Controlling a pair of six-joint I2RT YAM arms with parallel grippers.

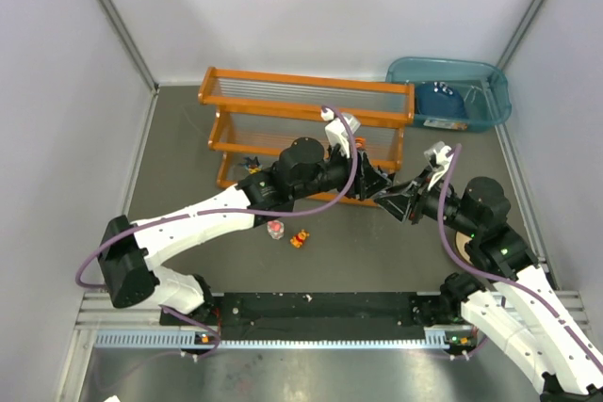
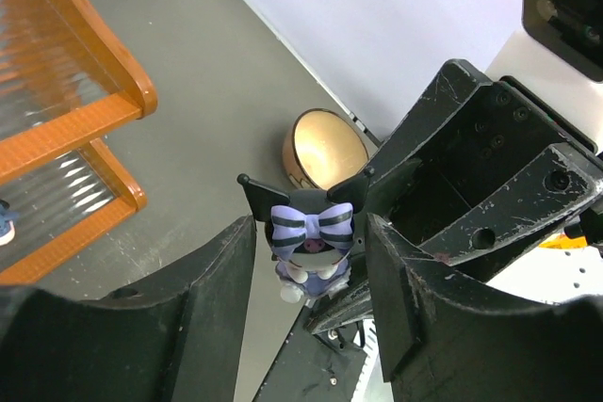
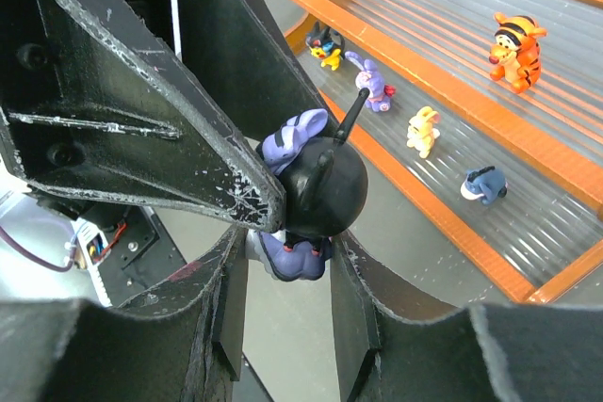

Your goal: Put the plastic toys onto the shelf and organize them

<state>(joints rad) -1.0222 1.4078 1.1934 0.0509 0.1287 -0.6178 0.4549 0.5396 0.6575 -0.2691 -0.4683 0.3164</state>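
Note:
A purple-and-black figurine with a striped bow (image 2: 311,233) sits between both grippers, which meet in front of the shelf's right end. My right gripper (image 3: 287,249) is shut on its purple body (image 3: 292,251). My left gripper (image 2: 311,230) is open around it, with gaps on both sides. The orange-framed shelf (image 1: 306,88) stands at the back. In the right wrist view it holds an orange tiger (image 3: 513,42), a yellow toy (image 3: 424,129), a purple toy (image 3: 374,79), a black-yellow toy (image 3: 325,42) and a blue toy (image 3: 482,184). A pink-white toy (image 1: 275,230) and a yellow-orange toy (image 1: 299,239) lie on the table.
A translucent teal bin (image 1: 452,91) with a blue item stands at the back right. A round golden-brown bowl (image 2: 325,148) lies on the table under the right arm. Grey walls enclose the table on three sides.

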